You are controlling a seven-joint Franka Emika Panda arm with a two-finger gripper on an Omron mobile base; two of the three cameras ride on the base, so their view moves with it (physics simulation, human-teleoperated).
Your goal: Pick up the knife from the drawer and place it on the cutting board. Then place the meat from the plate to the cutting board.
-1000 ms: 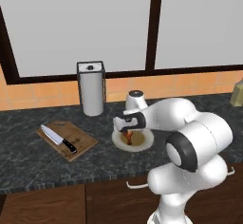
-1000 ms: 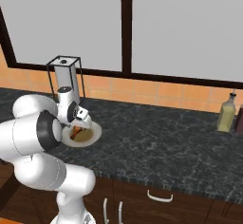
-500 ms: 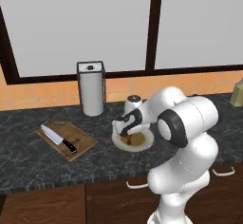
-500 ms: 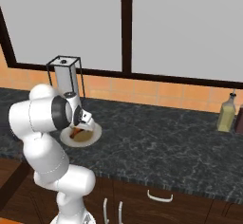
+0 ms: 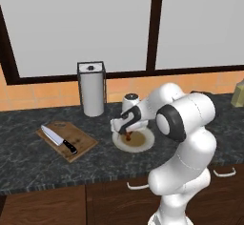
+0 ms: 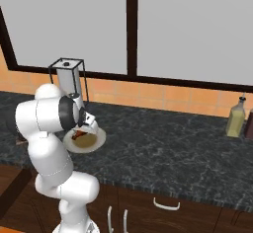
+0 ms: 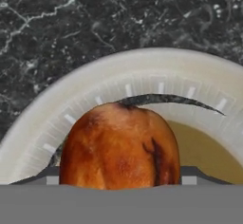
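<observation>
The knife (image 5: 57, 139) lies on the brown cutting board (image 5: 72, 143) at the left of the counter, black handle toward the front. To its right sits the cream plate (image 5: 145, 144) with a tan centre. My gripper (image 5: 126, 129) hangs over the plate's left part, shut on the reddish-brown meat (image 5: 127, 135), which sits just above the plate. From the right base view the gripper (image 6: 82, 130) holds the meat (image 6: 77, 135) over the plate (image 6: 96, 143). The hand view has the meat (image 7: 118, 147) close up, over the plate.
A paper towel roll in a black wire holder (image 5: 91, 89) stands behind the board and plate, against the wall. An oil bottle (image 6: 235, 118) stands far right on the dark speckled counter (image 6: 168, 153). Cabinet handles (image 5: 224, 172) run below the counter's front edge.
The arm's elbow and upper links have swung up and to the left, while the hand stays over the plate with the meat, shifted only slightly left.
</observation>
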